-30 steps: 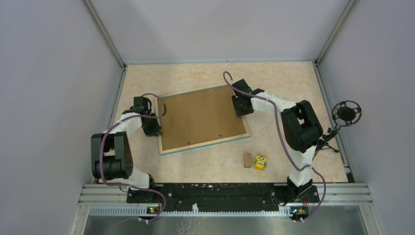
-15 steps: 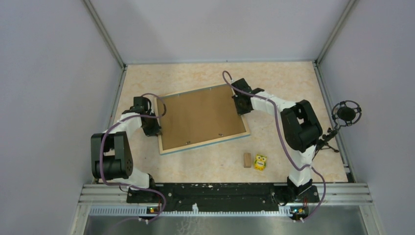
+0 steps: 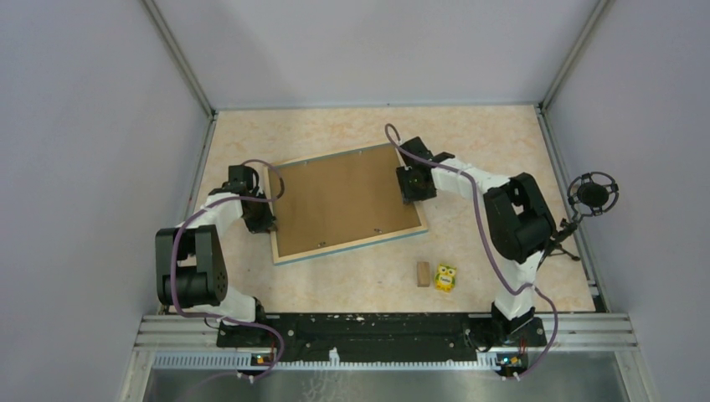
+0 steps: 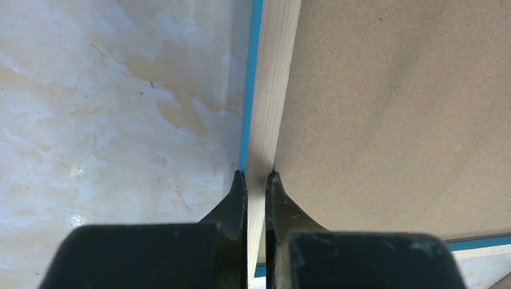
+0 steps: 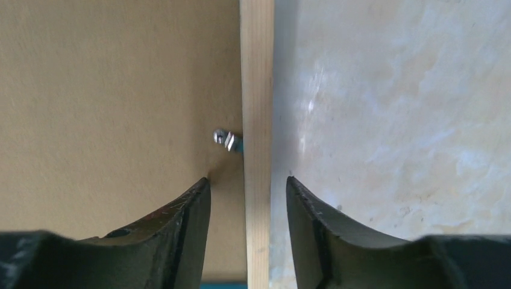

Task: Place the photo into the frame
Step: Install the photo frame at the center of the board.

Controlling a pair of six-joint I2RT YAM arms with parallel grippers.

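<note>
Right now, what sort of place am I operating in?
Probably a lab test booth, not a home: plain grey walls enclose a marble-patterned table, a metal rail runs along its near edge, and a microphone stands at the right.

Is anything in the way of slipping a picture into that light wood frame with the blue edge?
Yes. A plain brown backing board fills the opening of the light wood, blue-edged frame, with a small metal clip sitting on the board beside the right rail. No picture is in view.
</note>
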